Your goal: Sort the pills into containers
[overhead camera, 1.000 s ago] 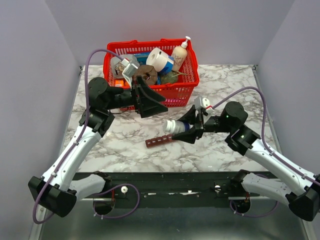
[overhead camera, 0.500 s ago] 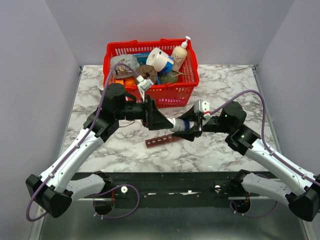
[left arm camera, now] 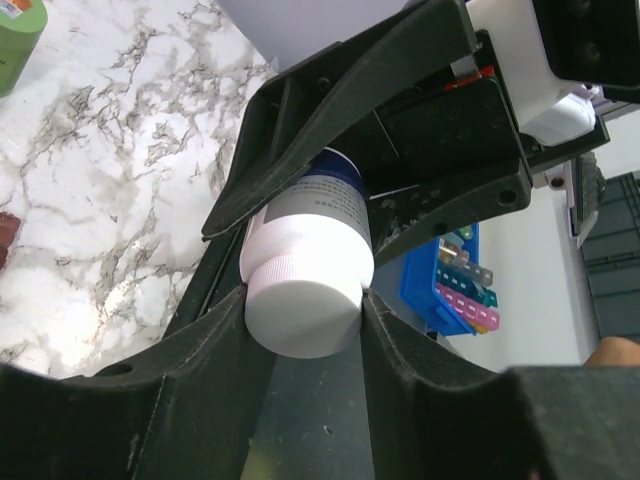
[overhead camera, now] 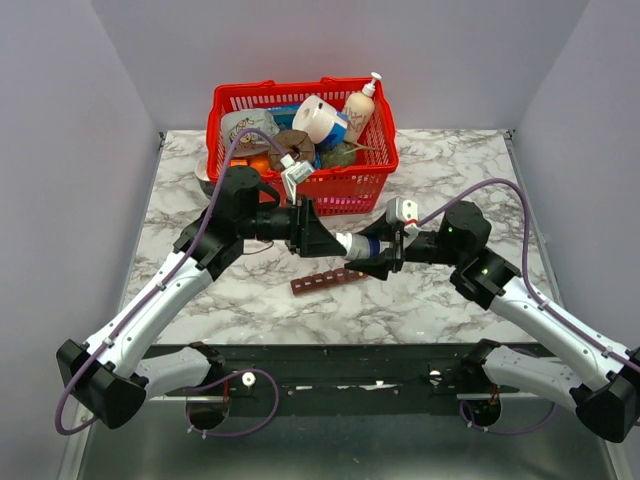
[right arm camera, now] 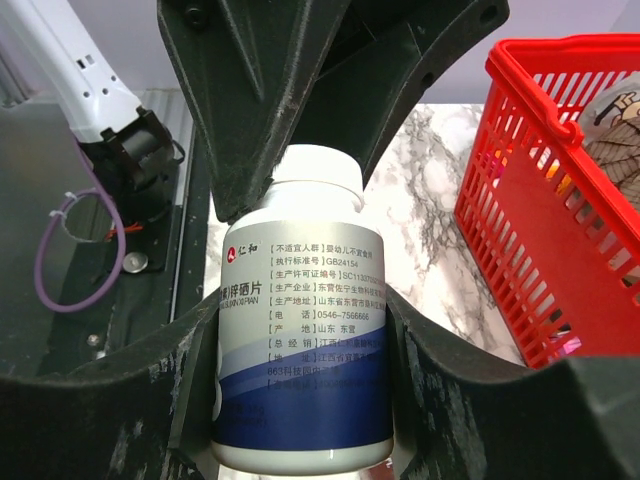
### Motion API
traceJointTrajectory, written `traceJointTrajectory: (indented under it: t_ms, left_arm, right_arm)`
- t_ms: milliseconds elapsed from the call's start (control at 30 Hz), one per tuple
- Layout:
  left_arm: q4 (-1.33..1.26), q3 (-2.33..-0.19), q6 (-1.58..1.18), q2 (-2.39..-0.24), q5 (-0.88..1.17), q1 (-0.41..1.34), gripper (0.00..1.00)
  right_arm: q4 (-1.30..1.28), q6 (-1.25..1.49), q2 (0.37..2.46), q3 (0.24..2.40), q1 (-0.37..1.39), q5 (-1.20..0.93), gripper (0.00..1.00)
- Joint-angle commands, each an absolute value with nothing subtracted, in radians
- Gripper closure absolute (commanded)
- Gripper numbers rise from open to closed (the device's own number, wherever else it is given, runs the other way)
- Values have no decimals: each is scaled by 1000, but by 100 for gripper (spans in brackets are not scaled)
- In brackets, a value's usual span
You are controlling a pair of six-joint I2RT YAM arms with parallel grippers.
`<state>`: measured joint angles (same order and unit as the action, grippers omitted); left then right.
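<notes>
The marble counter point(overhead camera: 450, 160) carries a red basket point(overhead camera: 372, 180) against its far edge. Held in the air above the counter's middle is a white pill bottle point(right arm camera: 305, 340), lying sideways. The right gripper point(right arm camera: 303, 330) is clenched on its labelled body, and the left gripper point(left arm camera: 302, 310) appears pressed onto both sides of its cap point(left arm camera: 300, 305). The dark-red pill strip point(overhead camera: 325, 281) lies just below, towards the near edge. The bottle looks like stiff, light plastic with a glossy, slippery label, so squeeze the body firmly at mid-label and twist at the cap's ridged rim.
</notes>
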<state>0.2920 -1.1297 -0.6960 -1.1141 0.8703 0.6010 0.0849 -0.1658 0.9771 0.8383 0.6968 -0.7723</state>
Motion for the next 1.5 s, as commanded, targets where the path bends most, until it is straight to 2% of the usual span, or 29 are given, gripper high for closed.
traceJointTrajectory:
  t_ms: [0,33,167,267,367,400,467,500,567,600,633,1000,1200,1267,1333,1467]
  left_arm:
    - [269,-1144,-721,-1132,874,606,88]
    - [268,-1143,-724,-1131,874,607,97]
    - [253,-1141,-729,-1126,890,607,100]
    - [242,-1141,-730,-1123,890,607,100]
    - [238,-1140,-727,-1120,890,606,100]
    - [241,-1141,-724,-1121,884,606,100]
    - [244,-1141,-719,-1118,879,601,100]
    - [262,-1146,-712,-1118,870,598,100]
    - [281,-1150,-690,-1121,859,588,100]
    - [316,-1160,-680,-1123,851,584,100]
    - [336,-1167,-648,-1129,833,583,100]
    - [523,-1223,-497,-1183,704,577,100]
    - [564,-1223,-428,-1219,632,578,100]
    - [571,-1223,-404,-1242,626,584,100]
    - [577,-1227,-378,-1265,602,591,100]
    - [583,-1259,-339,-1330,555,646,100]
  right_arm:
    - [103,-175,977,830,701,-773,99]
    - [103,-175,976,827,701,-770,99]
    - [106,-178,971,818,703,-772,100]
    - [112,-183,969,813,701,-769,88]
    - [115,-192,968,810,701,-769,72]
    - [115,-195,966,808,701,-769,60]
    - [109,-209,963,810,703,-770,47]
    - [106,-215,962,811,701,-769,31]
    - [84,-227,959,815,701,-764,15]
    - [74,-244,956,816,703,-756,3]
    - [43,-258,956,822,701,-746,0]
    - [-201,-409,858,819,651,-624,0]
    - [-353,-382,828,837,381,-702,0]
    - [-383,-362,847,857,232,-773,0]
    - [-403,-316,892,902,105,-807,0]
    - [-472,-258,1014,1043,-41,-799,0]
